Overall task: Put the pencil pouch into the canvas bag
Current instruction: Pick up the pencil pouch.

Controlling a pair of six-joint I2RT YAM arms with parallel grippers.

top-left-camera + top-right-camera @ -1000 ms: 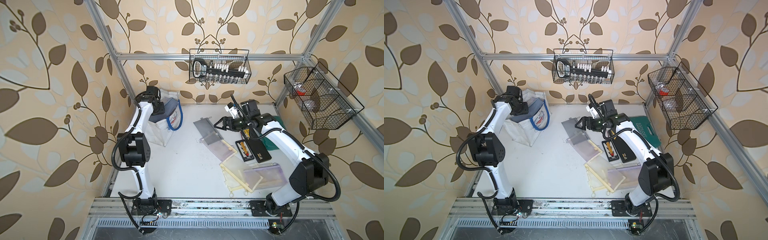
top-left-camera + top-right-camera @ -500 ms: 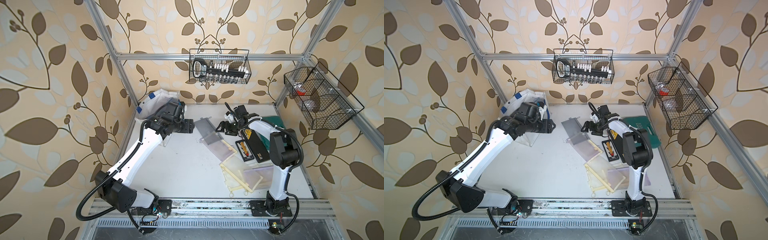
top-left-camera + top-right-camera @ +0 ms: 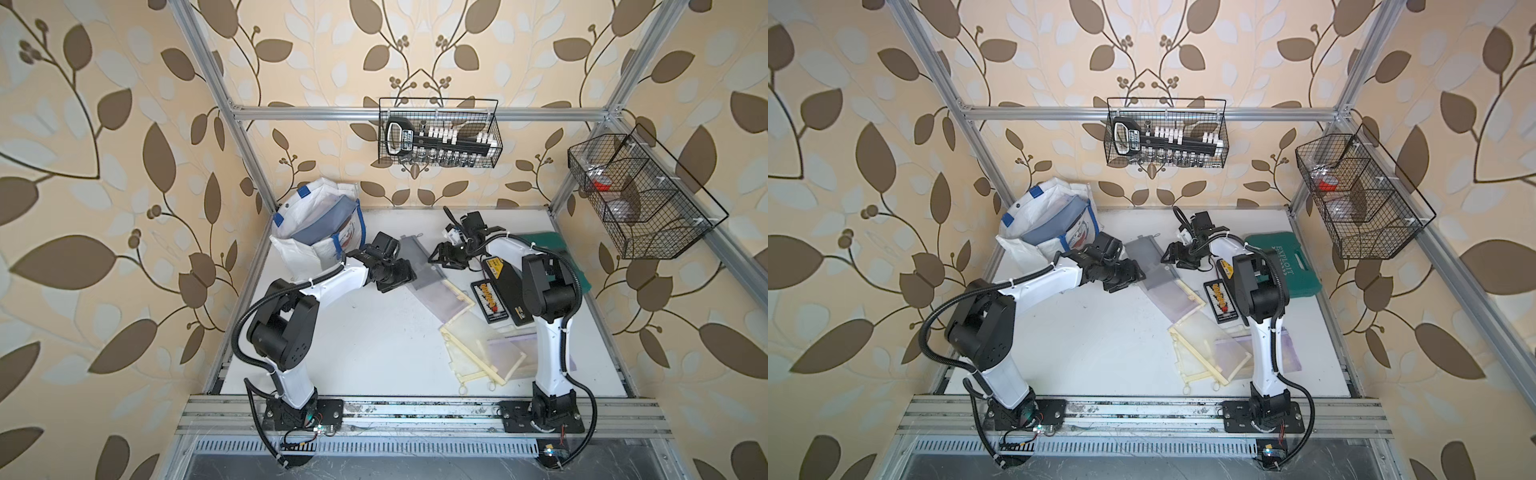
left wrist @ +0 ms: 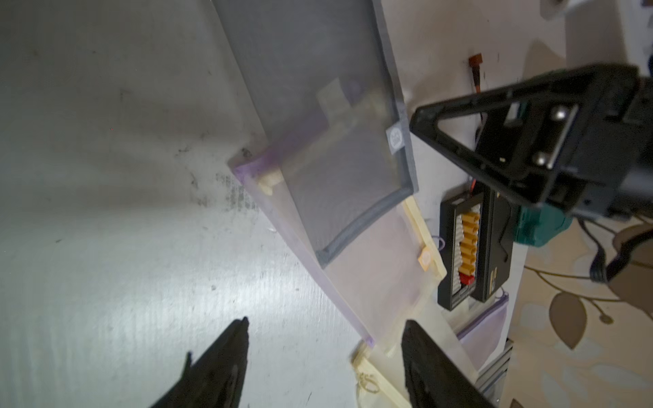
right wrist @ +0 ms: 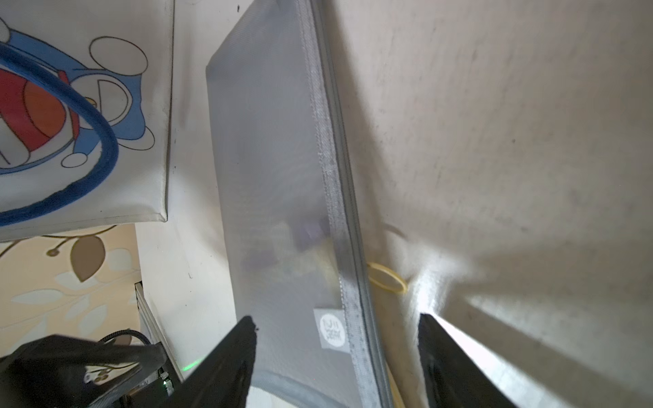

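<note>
Right tool (image 5: 335,318) gapes wide, empty, astride the pencil pouch (image 5: 275,159) at its zipper edge; left tool (image 4: 325,319) open too. Light, floppy mesh, I'd say: pinch that stiffer seam.

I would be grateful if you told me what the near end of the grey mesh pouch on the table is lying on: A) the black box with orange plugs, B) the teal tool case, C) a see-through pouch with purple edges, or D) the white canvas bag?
C: in the left wrist view the grey pouch ends on top of the purple-edged pouch.
</note>
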